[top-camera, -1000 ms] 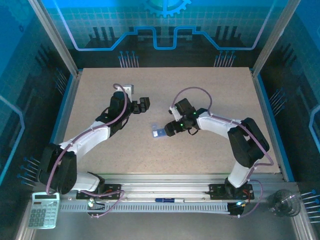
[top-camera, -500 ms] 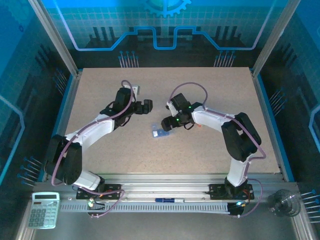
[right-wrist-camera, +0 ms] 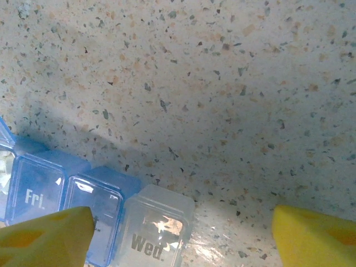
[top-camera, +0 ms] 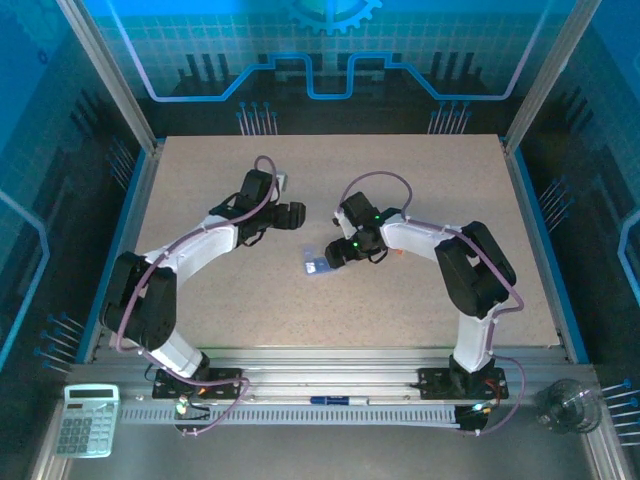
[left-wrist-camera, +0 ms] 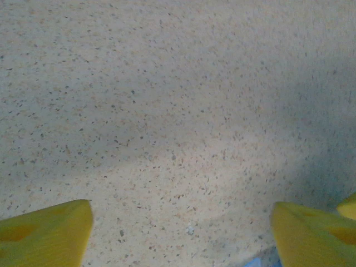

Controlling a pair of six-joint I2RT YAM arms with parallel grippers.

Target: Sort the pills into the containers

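1. Where the two arms reach in over the middle of the table [top-camera: 430, 180], the pill box [top-camera: 317, 266] lies flat on the speckled top, a little nearer than the centre. It sits between the two claws.
2. The left gripper [top-camera: 293, 214] hangs just to the far left of the box and apart from it. In its wrist view the yellow fingertips [left-wrist-camera: 44, 233] stand wide apart with bare table between them, so this claw holds nothing. A sliver of blue shows at the near edge of that view, beside the right-hand fingertip.
3. The right gripper [top-camera: 333, 254] sits low at the right end of the box. Its yellow fingertips [right-wrist-camera: 314, 233] are also spread wide.
4. In the right wrist view, the pale compartment marked "Wed." [right-wrist-camera: 158, 228] lies in the gap, next to the left-hand fingertip. The other fingertip is well clear of the box, with bare table between, so nothing is clamped. Whether the left-hand fingertip touches the plastic cannot be told.
5. Left of "Wed." comes a blue compartment with its label hidden, then one marked "Fri." [right-wrist-camera: 36, 192]. White pieces [right-wrist-camera: 4, 167] show in the compartment at the left edge.
6. On the near rail are a calculator [top-camera: 87, 420] at the left, a pen [top-camera: 335, 400] in the middle and a clear cup [top-camera: 567, 405] at the right.
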